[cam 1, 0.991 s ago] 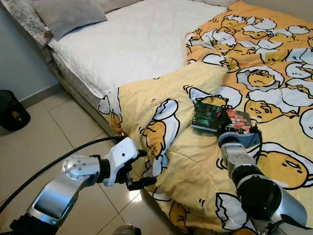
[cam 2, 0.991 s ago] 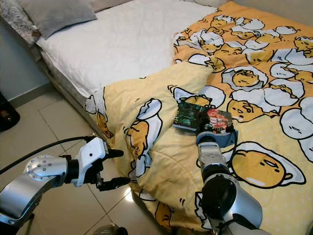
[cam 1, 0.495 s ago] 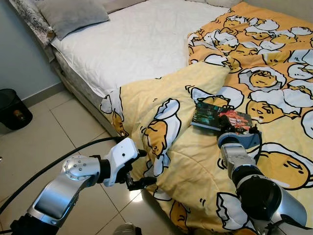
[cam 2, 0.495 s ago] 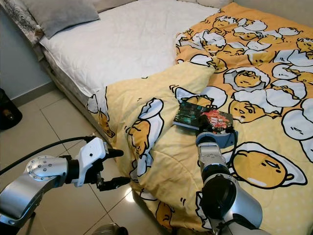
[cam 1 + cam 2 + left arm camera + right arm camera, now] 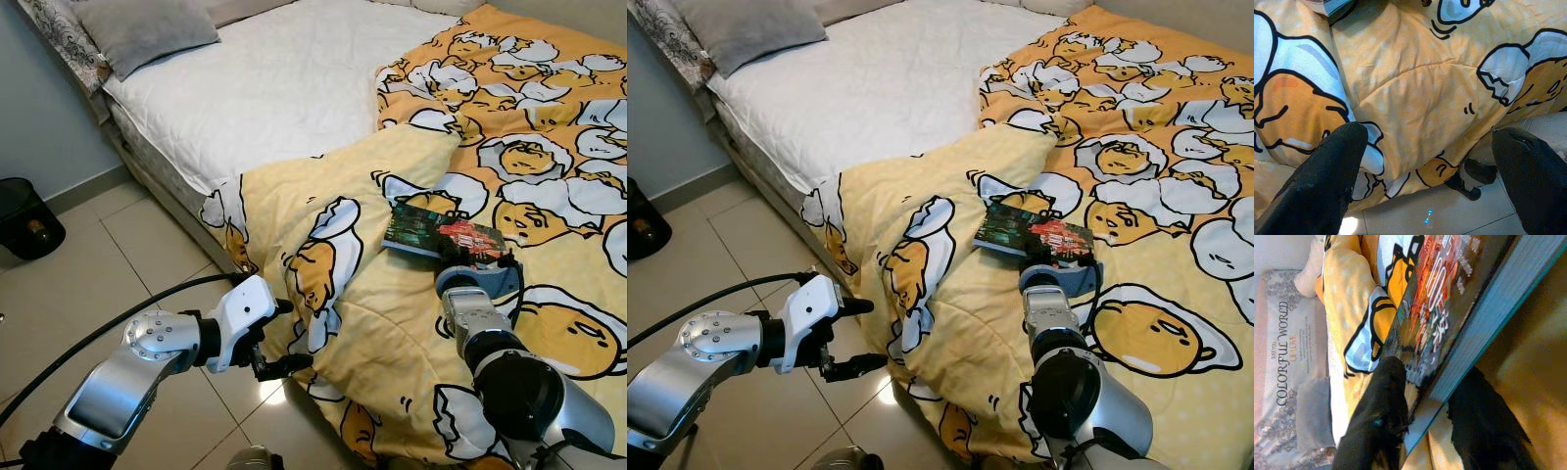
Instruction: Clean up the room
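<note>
A dark book [image 5: 443,233] with a red and green cover lies on the yellow egg-print blanket [image 5: 372,294], which is bunched up and hangs over the bed's edge to the floor. My right gripper [image 5: 478,262] is at the book's near edge. In the right wrist view its fingers [image 5: 1382,396] are shut on the book [image 5: 1459,308], one on the cover and one beneath. My left gripper [image 5: 292,335] is low beside the hanging blanket, open. Its two fingers [image 5: 1327,171] are spread wide with the blanket fold [image 5: 1415,98] just ahead.
A white mattress [image 5: 284,78] with a grey pillow [image 5: 142,29] takes up the far left of the bed. A black bin [image 5: 24,217] stands on the tiled floor [image 5: 98,274] by the wall. A black cable [image 5: 118,323] runs along my left arm.
The camera shifted slightly after the oldest frames. The book's tilt in my right gripper looks a little different. My left gripper has stayed by the blanket edge.
</note>
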`<state>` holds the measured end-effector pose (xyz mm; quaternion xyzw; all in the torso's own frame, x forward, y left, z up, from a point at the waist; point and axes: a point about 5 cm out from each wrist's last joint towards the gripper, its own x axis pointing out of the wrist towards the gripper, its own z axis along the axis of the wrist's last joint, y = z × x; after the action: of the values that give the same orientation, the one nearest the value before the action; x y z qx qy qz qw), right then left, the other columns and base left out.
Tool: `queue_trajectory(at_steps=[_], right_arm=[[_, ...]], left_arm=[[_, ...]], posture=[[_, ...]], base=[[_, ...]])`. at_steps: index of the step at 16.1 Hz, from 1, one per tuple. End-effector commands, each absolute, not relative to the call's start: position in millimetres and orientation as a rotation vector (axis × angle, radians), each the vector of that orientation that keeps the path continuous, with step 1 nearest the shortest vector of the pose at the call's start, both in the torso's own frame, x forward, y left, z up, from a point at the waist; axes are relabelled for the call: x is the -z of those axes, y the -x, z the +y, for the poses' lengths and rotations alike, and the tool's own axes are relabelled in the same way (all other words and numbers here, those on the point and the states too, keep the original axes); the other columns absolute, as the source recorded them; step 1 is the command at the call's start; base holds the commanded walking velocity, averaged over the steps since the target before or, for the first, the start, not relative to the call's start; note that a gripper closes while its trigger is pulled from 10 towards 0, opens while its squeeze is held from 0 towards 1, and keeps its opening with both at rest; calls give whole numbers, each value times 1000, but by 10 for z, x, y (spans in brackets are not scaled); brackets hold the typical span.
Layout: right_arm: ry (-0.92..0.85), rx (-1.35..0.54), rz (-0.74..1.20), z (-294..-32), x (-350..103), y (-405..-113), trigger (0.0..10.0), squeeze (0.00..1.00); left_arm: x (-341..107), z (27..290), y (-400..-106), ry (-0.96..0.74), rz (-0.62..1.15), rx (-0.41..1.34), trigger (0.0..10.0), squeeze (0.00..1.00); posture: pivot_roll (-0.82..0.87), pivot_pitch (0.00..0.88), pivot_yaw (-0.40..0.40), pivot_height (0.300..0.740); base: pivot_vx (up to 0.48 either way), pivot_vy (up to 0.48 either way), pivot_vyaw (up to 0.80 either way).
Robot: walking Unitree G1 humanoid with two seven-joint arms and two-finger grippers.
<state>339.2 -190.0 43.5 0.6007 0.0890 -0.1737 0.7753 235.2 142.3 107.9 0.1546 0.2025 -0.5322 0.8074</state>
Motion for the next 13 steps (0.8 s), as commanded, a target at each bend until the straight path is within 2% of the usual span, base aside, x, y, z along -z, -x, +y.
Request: queue_trajectory(at_steps=[1,5,9,13], right_arm=[[-1294,383,204,-1883,-412,-3378,0,0],[-1294,391,189,-1932,-416,-3372,0,0],[-1255,371,146,-2085,-433,-3345,0,0],[-1046,325,41,-2333,-588,-3344,0,0]], left_arm=[[-1092,1438,-2347,-342,434,1146,10000,788],[-1075,1413,-2395,-336,417,1136,10000,788],[-1048,1345,-2475,-292,368,1091,10000,788],[-1066,1343,-2622,-233,262,903,10000,788]], posture=[[133,43,50,740],[96,0,49,740],[34,0,54,740],[-10,0,46,740]], base=[[0,0,0],[0,0,0],[0,0,0],[0,0,0]])
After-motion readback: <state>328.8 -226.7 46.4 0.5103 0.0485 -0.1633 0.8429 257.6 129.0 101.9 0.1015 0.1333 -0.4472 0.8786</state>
